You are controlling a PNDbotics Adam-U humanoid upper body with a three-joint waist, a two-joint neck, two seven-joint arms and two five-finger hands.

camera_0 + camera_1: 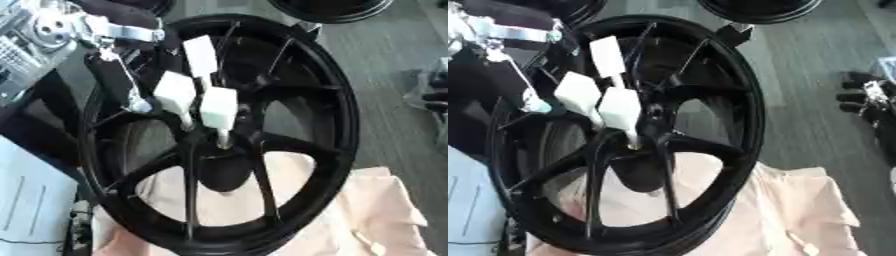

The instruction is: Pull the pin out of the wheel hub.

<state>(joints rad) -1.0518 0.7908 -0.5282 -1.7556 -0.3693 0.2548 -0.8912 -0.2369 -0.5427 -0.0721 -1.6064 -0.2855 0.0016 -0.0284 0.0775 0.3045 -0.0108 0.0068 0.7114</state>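
Note:
A black spoked wheel (337, 100) stands tilted on a pale pink cloth. Three pins with white block heads and silver shafts stick out of the hub (219, 150): a left one (175, 92), a middle one (219, 107) and an upper one (199, 55). My left hand (114, 80) comes in from the upper left, across the rim. Its lower end lies just left of the left pin's head; I cannot see whether they touch. My right hand (866, 97) hangs open at the right edge, away from the wheel.
The pink cloth (376, 205) covers the lower right. Another black rim (331, 10) lies at the top. White sheets (31, 200) are at the lower left and metal parts (35, 35) at the upper left. Grey floor (394, 45) runs along the right.

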